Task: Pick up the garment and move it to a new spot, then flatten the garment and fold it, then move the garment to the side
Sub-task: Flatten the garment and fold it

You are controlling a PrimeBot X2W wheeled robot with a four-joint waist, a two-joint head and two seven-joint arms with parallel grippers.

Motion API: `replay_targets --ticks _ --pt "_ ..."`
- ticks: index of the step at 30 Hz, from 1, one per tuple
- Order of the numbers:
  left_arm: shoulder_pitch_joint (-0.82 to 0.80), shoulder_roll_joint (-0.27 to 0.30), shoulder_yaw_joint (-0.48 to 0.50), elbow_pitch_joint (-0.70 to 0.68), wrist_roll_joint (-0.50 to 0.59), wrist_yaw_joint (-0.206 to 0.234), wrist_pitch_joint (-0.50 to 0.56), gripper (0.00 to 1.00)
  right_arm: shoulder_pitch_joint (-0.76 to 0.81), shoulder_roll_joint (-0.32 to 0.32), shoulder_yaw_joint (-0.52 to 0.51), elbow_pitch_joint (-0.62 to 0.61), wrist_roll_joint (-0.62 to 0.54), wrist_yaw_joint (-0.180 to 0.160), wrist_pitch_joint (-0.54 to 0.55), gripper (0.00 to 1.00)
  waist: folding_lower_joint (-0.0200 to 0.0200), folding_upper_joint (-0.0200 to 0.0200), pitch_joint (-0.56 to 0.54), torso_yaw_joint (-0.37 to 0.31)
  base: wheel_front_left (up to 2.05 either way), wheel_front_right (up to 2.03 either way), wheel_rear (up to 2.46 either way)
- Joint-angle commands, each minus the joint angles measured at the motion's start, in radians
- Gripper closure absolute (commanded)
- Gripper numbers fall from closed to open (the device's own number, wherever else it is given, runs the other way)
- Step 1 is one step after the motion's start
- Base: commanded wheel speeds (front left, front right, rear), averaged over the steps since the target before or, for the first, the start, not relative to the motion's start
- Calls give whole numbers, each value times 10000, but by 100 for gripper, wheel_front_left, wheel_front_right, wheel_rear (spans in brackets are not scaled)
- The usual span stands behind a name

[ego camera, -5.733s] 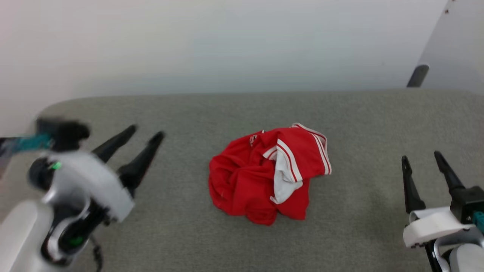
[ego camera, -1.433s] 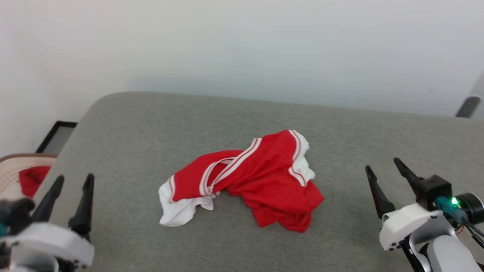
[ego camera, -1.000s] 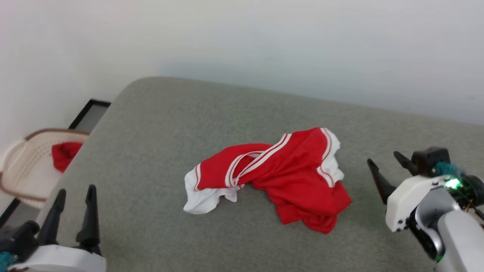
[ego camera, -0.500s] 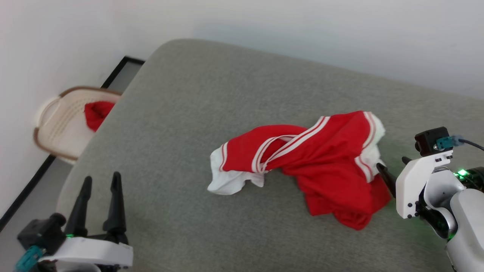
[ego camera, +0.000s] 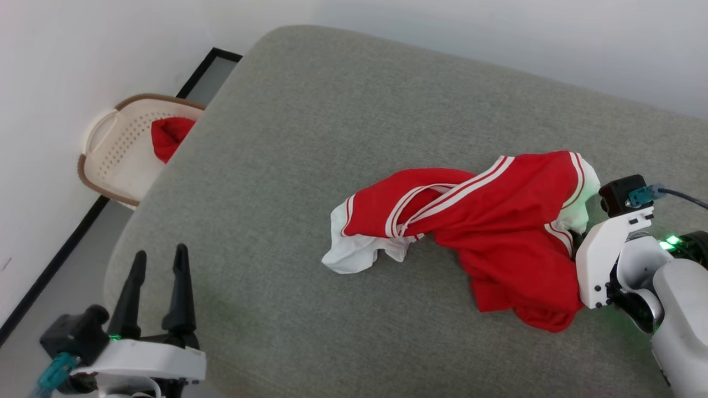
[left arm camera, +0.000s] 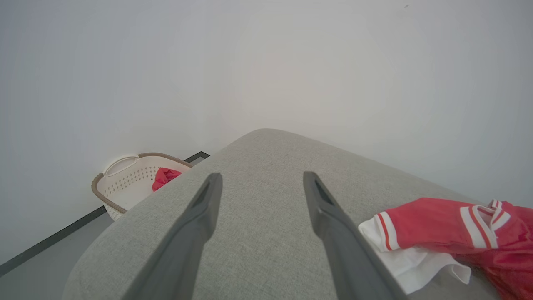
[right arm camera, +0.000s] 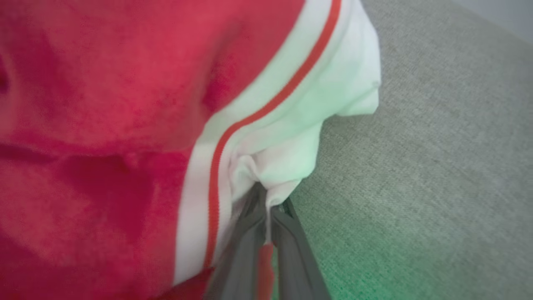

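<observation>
Grey woven fabric covers the table (ego camera: 310,110), which stands against a plain white wall (ego camera: 83,50) and has a rounded far-left corner.

**Garment position.** The garment (ego camera: 498,232) lies crumpled on the right half of the table. One white sleeve trails toward the centre. The red body is bunched at the right, with striped trim running across the top. No lettering is exposed.

**Right gripper.** The right gripper (right arm camera: 266,204) is closed on the garment. Its jaws pinch a fold of white sleeve fabric just beside a red stripe. In the head view its fingers are buried in the cloth at the garment's right end. An edge hold of this kind probably serves further spreading: lifting by a sleeve lets the rest hang free rather than stay balled up.

**Left gripper.** The left gripper (ego camera: 159,251) is open and holds nothing. It hovers at the near-left corner of the table, well apart from the garment. This placement keeps it out of the cloth's path and free for a second hold as flattening continues.

**Other items.** A cream basket (ego camera: 91,177) sits on the floor beside the table's left edge. It contains a small plain red cloth (ego camera: 168,135), which is not part of the task.

**Status.** Judged from this layout, the garment has already been partly spread out, and the right gripper is taking a new hold on a sleeve. Flattening, folding and the move to the side are not yet done.
</observation>
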Motion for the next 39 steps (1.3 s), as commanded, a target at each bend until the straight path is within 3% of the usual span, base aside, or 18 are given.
replay_targets --ticks 1,11,24,37,38,39 --pt "31 -46 70 13 98 -65 -10 0 -15 -144 72 185 97 -17 -30 100 0 0 -61 -134 0 0 0" --pt "355 -39 513 -102 292 -179 -11 0 -253 -742 50 -179 704 -16 -127 100 0 0 -475 -994 0 0 0" --pt "1100 322 719 -278 314 -222 -11 0 1550 -1414 -891 -1524 1101 -16 431 100 0 0 -1268 -2274 0 0 0" --pt "1447 508 618 -404 169 -185 136 0 4097 -841 -2559 -2823 521 -16 954 100 0 0 -1481 -3045 0 0 0" --pt "1449 517 583 -419 169 -185 146 0 4120 -790 -2604 -2845 404 -16 918 75 0 0 -1477 -3084 0 0 0" --pt "1456 533 586 -430 156 -179 154 0 4132 -687 -2595 -2872 304 -16 895 62 0 0 -1477 -3134 0 0 0"
